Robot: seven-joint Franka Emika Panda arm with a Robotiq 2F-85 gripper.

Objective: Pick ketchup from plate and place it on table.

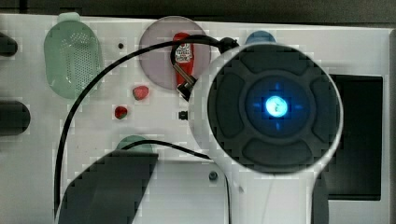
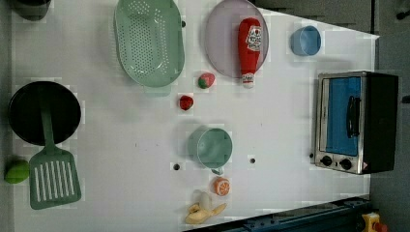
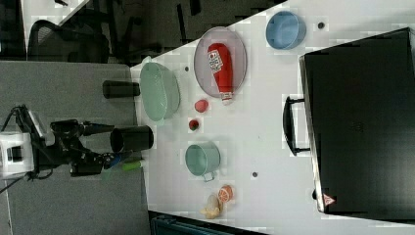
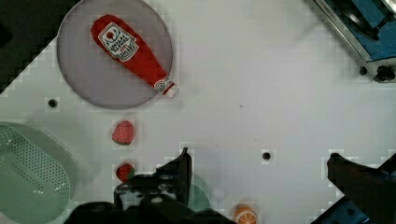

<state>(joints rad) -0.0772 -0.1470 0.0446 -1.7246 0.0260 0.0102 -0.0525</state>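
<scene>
A: In the top view the ketchup (image 1: 183,51) lay on the plate (image 1: 156,49), partly behind a cable.

B: The left view showed its cap past the rim, over the tabletop (image 2: 270,130).

A: In the wrist view the claw (image 4: 257,161) hung wide, empty, well apart from it.

B: It looked light and slick; the slim neck seemed the best hold.

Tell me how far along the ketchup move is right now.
Nothing looks done yet: the ketchup lies on the plate, its cap end poking over the rim. In hand: the gripper is open and empty, high above the table. Left: descend, grasp the bottle, lift it off, set it on bare tabletop.
</scene>
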